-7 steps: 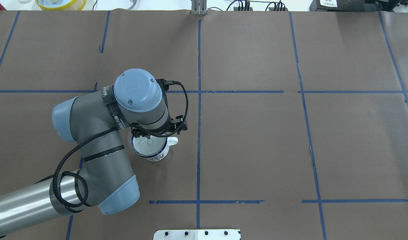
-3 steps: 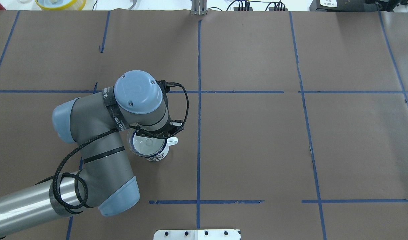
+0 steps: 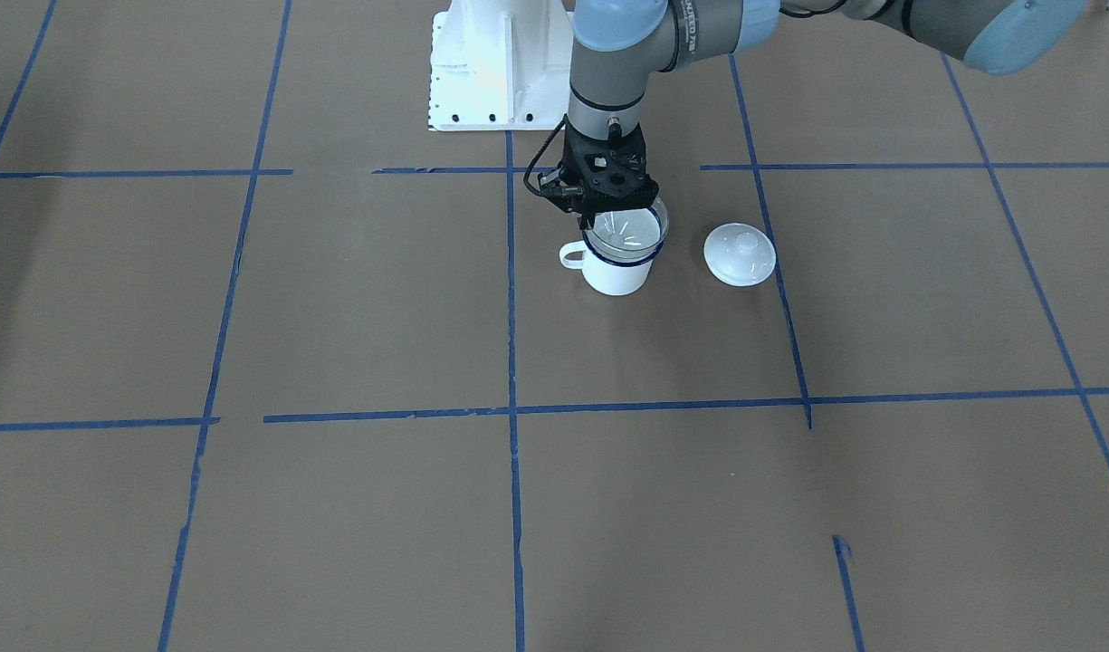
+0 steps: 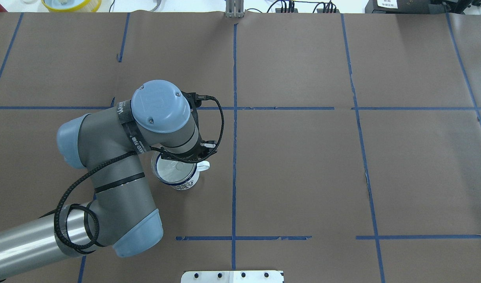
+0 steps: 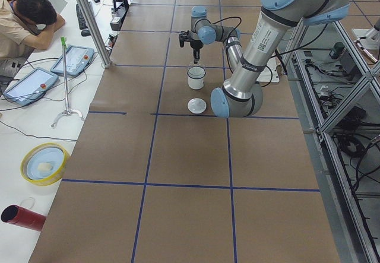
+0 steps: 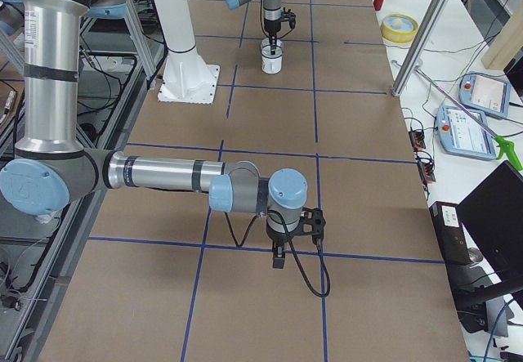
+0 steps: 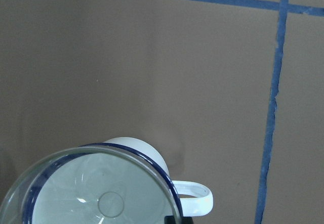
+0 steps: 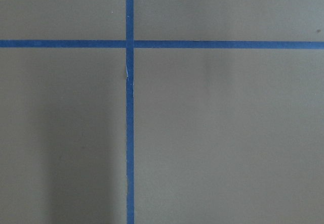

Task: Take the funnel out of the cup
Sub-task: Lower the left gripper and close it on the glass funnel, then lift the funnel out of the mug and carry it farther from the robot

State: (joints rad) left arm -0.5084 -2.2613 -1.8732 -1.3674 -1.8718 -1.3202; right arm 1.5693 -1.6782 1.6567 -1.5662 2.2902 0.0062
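Observation:
The white cup [image 3: 616,272] with a dark blue rim stands upright on the brown table, its handle toward the right arm's side. The clear funnel [image 3: 628,228] sits in its mouth, rim just above the blue rim. My left gripper [image 3: 599,215] points straight down and is shut on the funnel's rim at the side nearest the cup's handle. In the overhead view the wrist hides the fingers; the funnel [image 4: 173,171] and cup [image 4: 184,184] show below it. The left wrist view shows the funnel [image 7: 96,193] and the cup handle [image 7: 195,196]. My right gripper [image 6: 279,262] hovers far off; I cannot tell its state.
A white domed lid [image 3: 740,254] with a knob lies on the table beside the cup, on the left arm's side; the arm hides it in the overhead view. The white robot base plate [image 3: 491,72] stands behind the cup. Blue tape lines cross the brown table.
The left gripper's fingers have closed in over the cup's mouth. The left wrist has shifted slightly to the left in the overhead view. The cup has stayed in place.

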